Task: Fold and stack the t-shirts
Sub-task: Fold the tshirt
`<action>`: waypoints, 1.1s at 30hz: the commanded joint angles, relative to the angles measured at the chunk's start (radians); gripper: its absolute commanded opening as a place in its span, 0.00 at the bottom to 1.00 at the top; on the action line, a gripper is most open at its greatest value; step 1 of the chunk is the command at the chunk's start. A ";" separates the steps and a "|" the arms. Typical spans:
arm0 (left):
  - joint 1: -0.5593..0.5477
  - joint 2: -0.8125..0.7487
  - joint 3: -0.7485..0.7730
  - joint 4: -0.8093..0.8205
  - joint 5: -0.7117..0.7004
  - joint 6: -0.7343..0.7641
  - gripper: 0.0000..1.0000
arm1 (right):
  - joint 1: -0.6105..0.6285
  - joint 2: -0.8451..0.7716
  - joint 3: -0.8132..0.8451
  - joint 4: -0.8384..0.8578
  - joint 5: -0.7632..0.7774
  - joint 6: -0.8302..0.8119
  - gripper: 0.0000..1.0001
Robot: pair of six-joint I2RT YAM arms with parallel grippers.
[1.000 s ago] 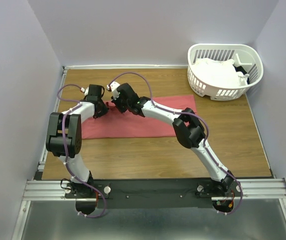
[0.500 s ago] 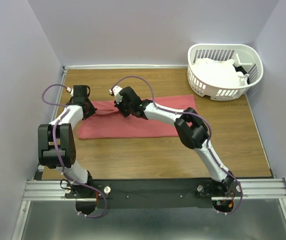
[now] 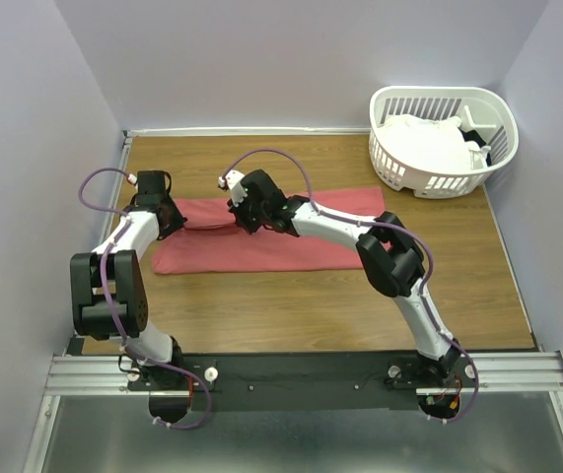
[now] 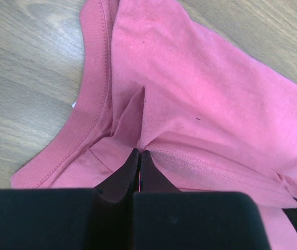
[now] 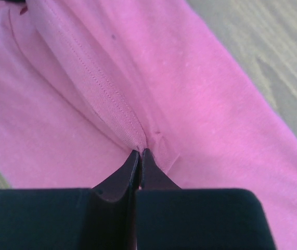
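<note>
At the left gripper (image 4: pixel 139 154): clamped tight on a raised pleat of the red shirt (image 4: pixel 216 114), just beside the ribbed collar (image 4: pixel 93 88). At the right gripper (image 5: pixel 139 153): likewise closed to a thin slit, pinching a stitched ridge of the same cloth. Both low over the far left part of the table (image 3: pixel 261 315), the left one nearer the table's left edge, the right one nearer its middle.

Between the two pinches, cloth drawn up into a shallow crease. Elsewhere flat on the table: a long, narrow band of red across the far half, running from near the left edge to right of the middle, well short of the right edge.

Bare brown wood grain on the near half of the table and along the far edge. Pale metal trim down the left and far edges.

At the table's far right corner, a white slatted basket (image 3: pixel 399 169), heaped with white shirts (image 3: pixel 424 143).

Along the table's near edge, an aluminium rail (image 3: pixel 301 371) carrying both arm bases, with purple cables (image 3: pixel 281 158) looping above the arms.

Around the table on the left, far and right sides, plain lilac-grey walls (image 3: pixel 261 59).
</note>
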 commanded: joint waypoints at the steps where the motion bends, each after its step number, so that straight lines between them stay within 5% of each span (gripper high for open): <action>1: 0.009 -0.044 -0.028 -0.021 0.010 0.017 0.00 | 0.004 -0.050 -0.050 -0.011 -0.053 -0.001 0.06; 17: 0.009 -0.067 -0.143 -0.016 -0.059 0.003 0.01 | 0.011 -0.027 -0.084 -0.041 -0.165 0.022 0.14; 25: 0.009 -0.095 -0.138 -0.015 -0.082 -0.006 0.33 | 0.010 -0.062 -0.104 -0.054 -0.207 0.031 0.26; 33: 0.009 -0.192 -0.140 -0.039 -0.085 -0.006 0.55 | 0.004 -0.245 -0.301 -0.063 -0.178 0.068 0.43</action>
